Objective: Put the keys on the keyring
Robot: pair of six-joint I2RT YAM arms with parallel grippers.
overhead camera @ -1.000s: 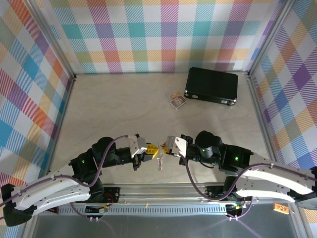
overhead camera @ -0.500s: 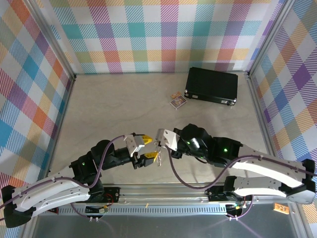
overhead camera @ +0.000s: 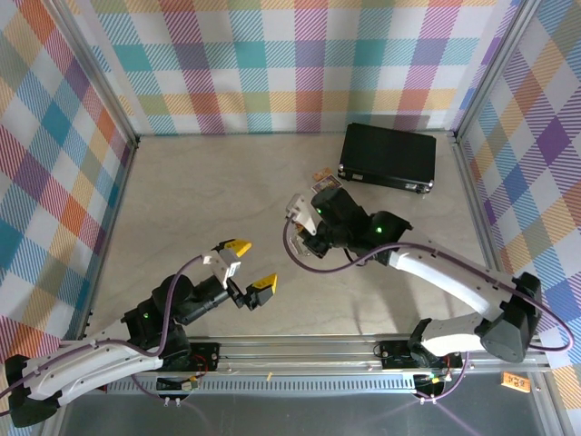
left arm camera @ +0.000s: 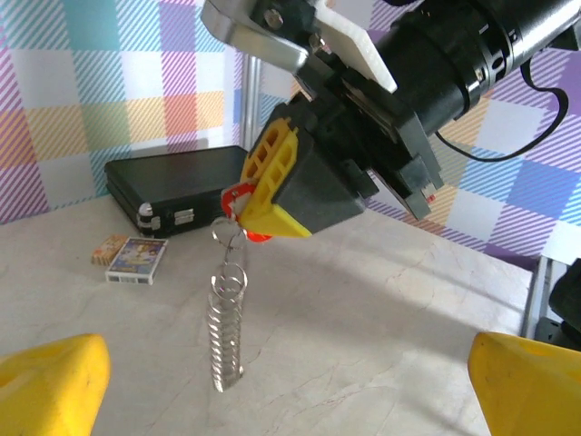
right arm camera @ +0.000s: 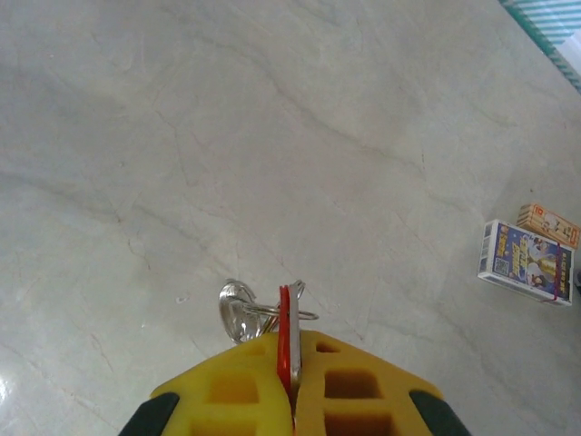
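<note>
Two yellow-tipped left fingers [overhead camera: 238,247] stand spread wide above the tabletop [overhead camera: 182,200] in the overhead view, holding nothing, while the right arm [overhead camera: 427,268] stretches toward the middle, near the black case [overhead camera: 388,156]. From the left wrist, the right fingers [left arm camera: 272,177] are pressed together on the red-headed key [left arm camera: 233,196], held above the tabletop. The keyring [left arm camera: 227,313] with its knobbly chain hangs right beneath it, and a card packet [left arm camera: 134,259] lies beside the case. From the right wrist, the key's red edge sits pinched between the yellow pads, with silvery loops poking out just ahead.
</note>
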